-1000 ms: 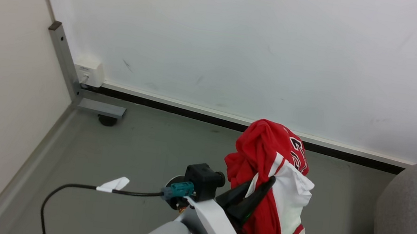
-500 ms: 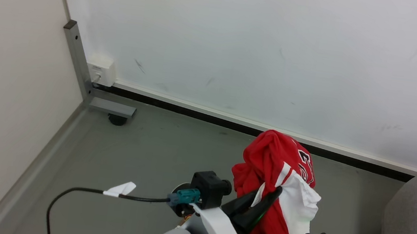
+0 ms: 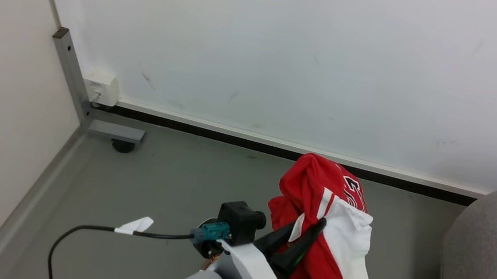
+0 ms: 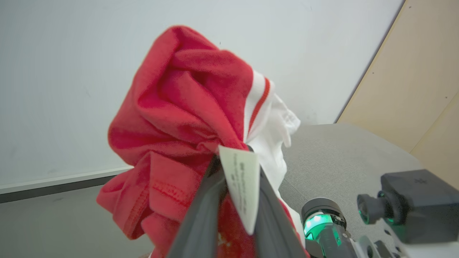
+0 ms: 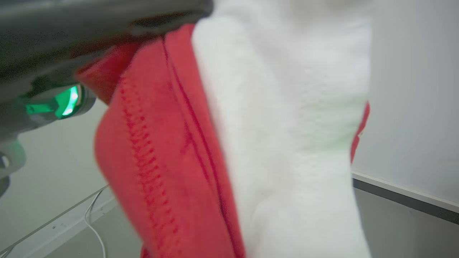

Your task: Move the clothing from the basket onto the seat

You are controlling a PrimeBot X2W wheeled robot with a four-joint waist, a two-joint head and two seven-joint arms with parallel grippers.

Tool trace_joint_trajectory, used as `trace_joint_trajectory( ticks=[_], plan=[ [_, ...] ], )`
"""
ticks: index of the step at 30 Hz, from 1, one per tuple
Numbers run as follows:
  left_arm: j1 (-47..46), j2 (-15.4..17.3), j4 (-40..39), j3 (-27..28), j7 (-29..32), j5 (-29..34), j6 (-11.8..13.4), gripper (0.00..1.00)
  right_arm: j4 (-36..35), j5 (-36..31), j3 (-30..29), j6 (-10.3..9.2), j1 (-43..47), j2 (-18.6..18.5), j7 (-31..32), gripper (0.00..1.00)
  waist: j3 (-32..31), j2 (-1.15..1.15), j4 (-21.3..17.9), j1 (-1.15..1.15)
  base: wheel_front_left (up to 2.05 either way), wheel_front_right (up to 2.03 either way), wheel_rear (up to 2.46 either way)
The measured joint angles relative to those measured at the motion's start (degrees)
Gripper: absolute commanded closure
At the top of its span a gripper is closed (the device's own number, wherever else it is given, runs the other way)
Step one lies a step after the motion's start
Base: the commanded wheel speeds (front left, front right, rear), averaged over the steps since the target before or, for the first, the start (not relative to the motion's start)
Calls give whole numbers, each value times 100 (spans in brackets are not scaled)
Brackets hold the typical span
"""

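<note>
Left gripper [image 3: 308, 226] has long dark fingers [image 3: 307, 241]; its white forearm [image 3: 256, 273] bears a black camera block [image 3: 238, 219] and teal connector [image 3: 211, 232].

Clothing [image 3: 313, 190] on left fingers [image 3: 304, 243], above floor [image 3: 167, 181] — seat [image 3: 494, 264] at right, wall [image 3: 288, 45] behind.

Grey floor [image 3: 176, 183] ran up to the white wall [image 3: 287, 54]. On it, in the left corner, sat a grey metal foot [image 3: 114, 131] on a black caster [image 3: 122, 145]. The grey fabric seat [image 3: 489, 264] stood at the right edge, well apart from the foot.
</note>
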Motion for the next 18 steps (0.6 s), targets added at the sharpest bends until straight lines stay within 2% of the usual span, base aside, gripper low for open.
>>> trace_joint_trajectory(
  ticks=[1,10,18],
  plan=[
    [6,4,7,4,0,-15,0,0,-27,-5,-19,0,17,0,1,100,1,0,-20,0,0,0,0],
    [69,130,-30,30,-56,-46,35,0,-277,-205,-509,0,76,-60,2,100,41,0,-314,0,0,0,0],
    [170,282,-221,48,-242,64,16,0,-637,-408,-1150,0,190,-341,1,100,97,0,-806,0,0,0,0]
  ],
)
